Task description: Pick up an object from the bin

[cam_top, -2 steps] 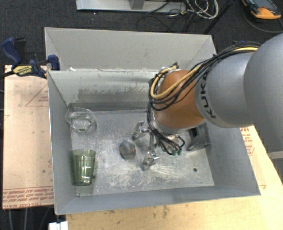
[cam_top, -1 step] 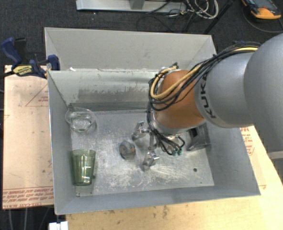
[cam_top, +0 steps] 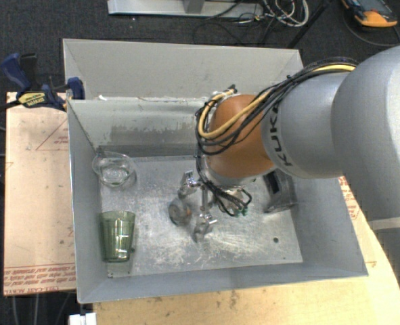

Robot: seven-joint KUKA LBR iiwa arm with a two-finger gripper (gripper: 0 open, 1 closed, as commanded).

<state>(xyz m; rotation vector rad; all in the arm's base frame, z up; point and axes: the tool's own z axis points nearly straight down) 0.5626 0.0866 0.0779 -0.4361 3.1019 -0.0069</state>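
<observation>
We see a metal gripper [cam_top: 195,207], fingers apart, beside a dull grey rounded lump [cam_top: 180,212], scuffed bin [cam_top: 254,244], clear cup [cam_top: 114,169], green glass tumbler [cam_top: 117,235].

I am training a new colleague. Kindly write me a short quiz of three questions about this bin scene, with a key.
1. True or false: in the view, the green glass and the clear cup both lie left of the hand.
2. Which thing lies nearest to the hand? A) green glass B) small grey lump C) clear cup
3. Fill in: the arm reaches in from the view's ____.
Key: 1 true; 2 B; 3 right.
</observation>
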